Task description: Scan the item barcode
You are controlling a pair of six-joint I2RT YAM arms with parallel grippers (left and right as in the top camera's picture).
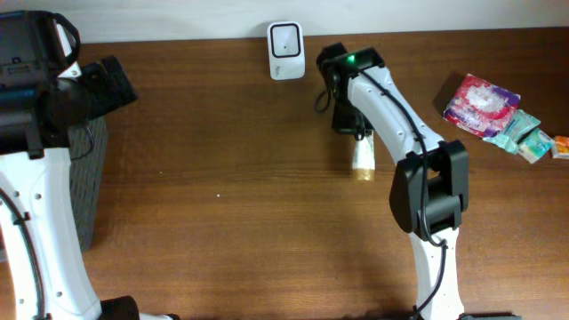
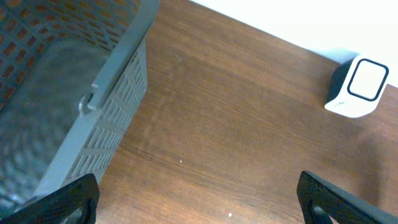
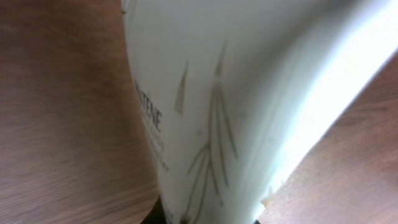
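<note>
The item is a white Pantene tube (image 1: 364,153) with a gold cap, lying low over the table just right of centre. My right gripper (image 1: 345,116) is shut on its upper end. In the right wrist view the tube (image 3: 236,93) fills the frame, and only dark finger edges show at the bottom around my right gripper (image 3: 205,219). The white barcode scanner (image 1: 285,51) stands at the table's back edge, left of the tube. My left gripper (image 1: 111,84) hovers open at the far left. In its wrist view the left gripper (image 2: 202,211) has nothing between its fingers (image 2: 68,199), and the scanner (image 2: 357,87) shows at upper right.
A grey slatted basket (image 1: 89,178) stands at the left table edge, under my left arm, and shows as the basket (image 2: 93,106) in the left wrist view. A pink packet (image 1: 480,102) and teal packets (image 1: 524,135) lie at the back right.
</note>
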